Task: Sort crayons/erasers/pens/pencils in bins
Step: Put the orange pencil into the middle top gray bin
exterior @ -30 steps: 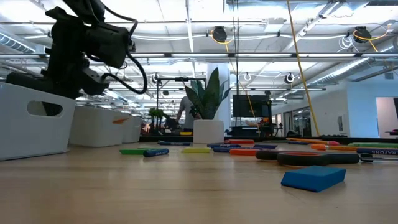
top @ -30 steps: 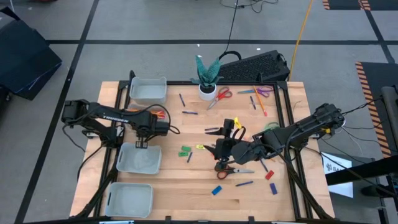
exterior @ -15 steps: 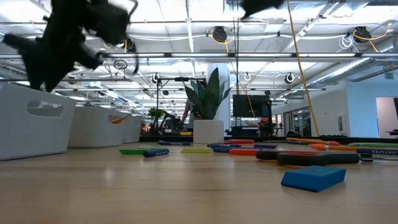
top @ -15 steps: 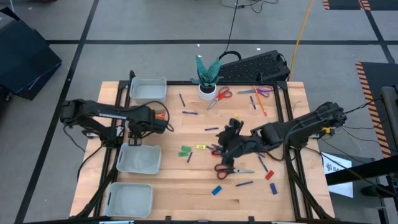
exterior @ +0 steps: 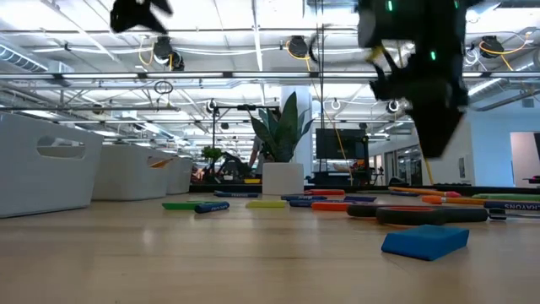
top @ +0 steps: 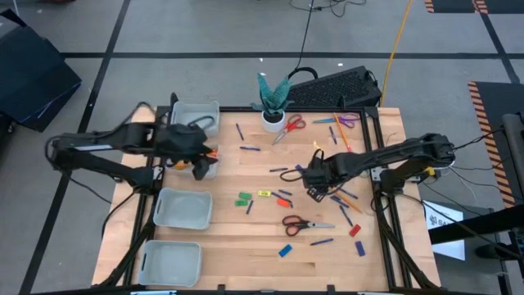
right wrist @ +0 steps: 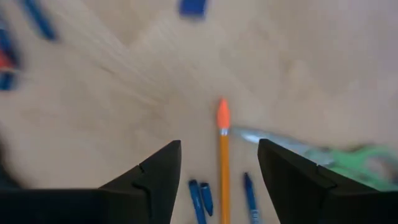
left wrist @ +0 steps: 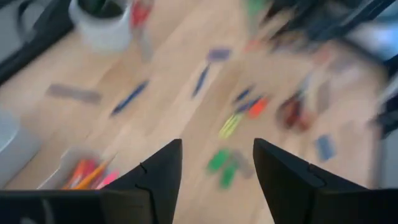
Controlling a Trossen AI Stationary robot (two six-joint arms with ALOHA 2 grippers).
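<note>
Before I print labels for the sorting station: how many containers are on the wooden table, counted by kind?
Pale grey-blue rectangular plastic bins: 4 (one partly hidden)
White round plant pot: 1
Total: 5

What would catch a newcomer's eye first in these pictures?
Probably the scatter of colourful pens, pencils, erasers and scissors across the right half of the wooden table, behind it a white plant pot. Next, the two dark arms: the left pincer over the bins on the left, the right pincer, open, above an orange pencil.
</note>
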